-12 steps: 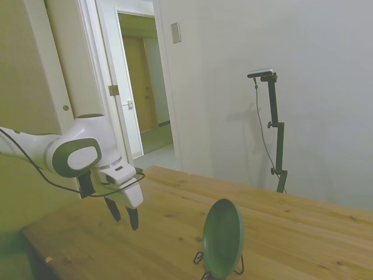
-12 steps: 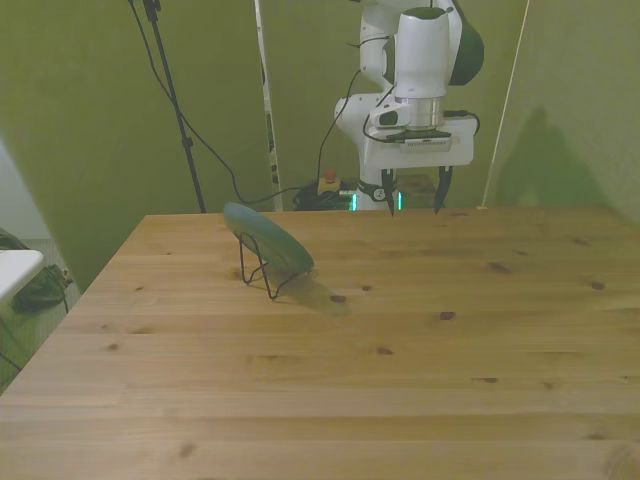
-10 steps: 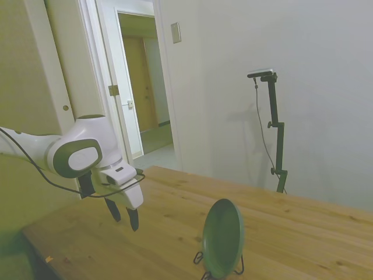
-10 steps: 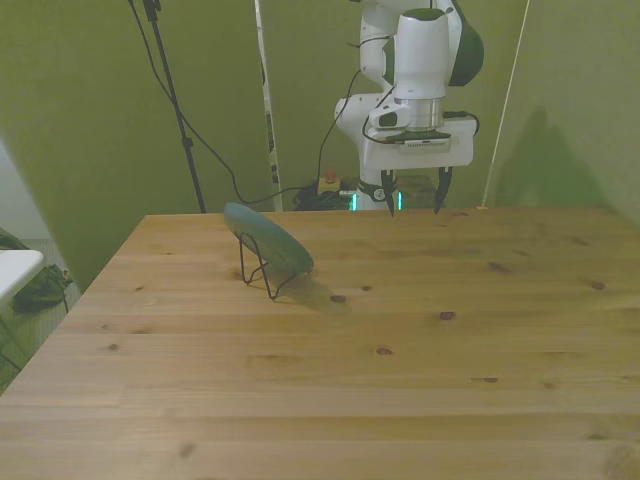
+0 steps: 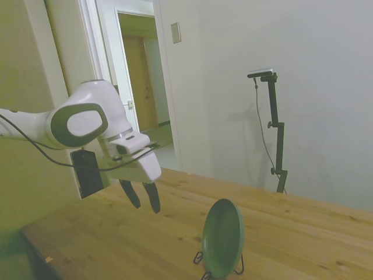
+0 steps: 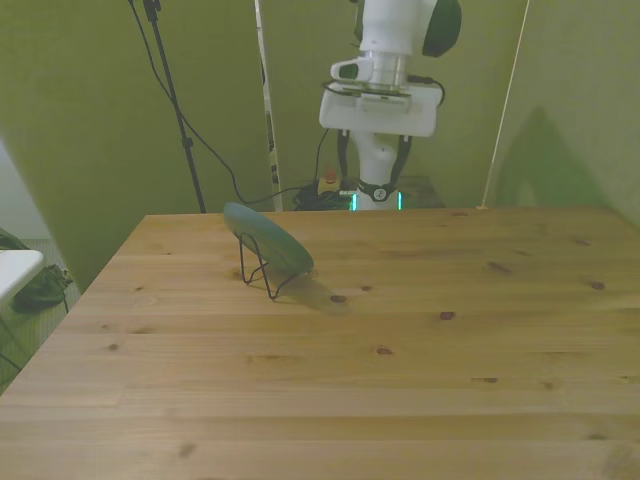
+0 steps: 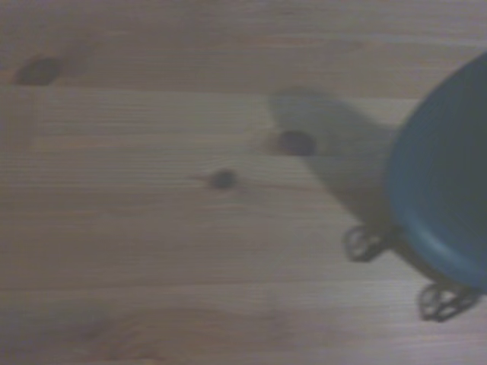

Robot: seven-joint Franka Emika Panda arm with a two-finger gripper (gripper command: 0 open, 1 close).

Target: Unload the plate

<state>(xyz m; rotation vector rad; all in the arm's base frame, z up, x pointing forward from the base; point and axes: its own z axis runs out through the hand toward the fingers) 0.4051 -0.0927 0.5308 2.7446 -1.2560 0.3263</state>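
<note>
Glossy dark green, round and shallow-rimmed: the plate (image 6: 268, 236) (image 5: 222, 237) (image 7: 445, 186), propped on edge and leaning back in a thin black wire stand (image 6: 262, 270) (image 5: 201, 259) with looped feet, resting on the knotty pale pine table (image 6: 400, 350) (image 5: 116, 233). To the front view's right of the plate and well apart from it, raised clear above the wood: white smooth-shelled gripper (image 5: 145, 199) (image 6: 374, 168), dark tapered fingers (image 5: 153, 198) spread apart, gripping nothing
</note>
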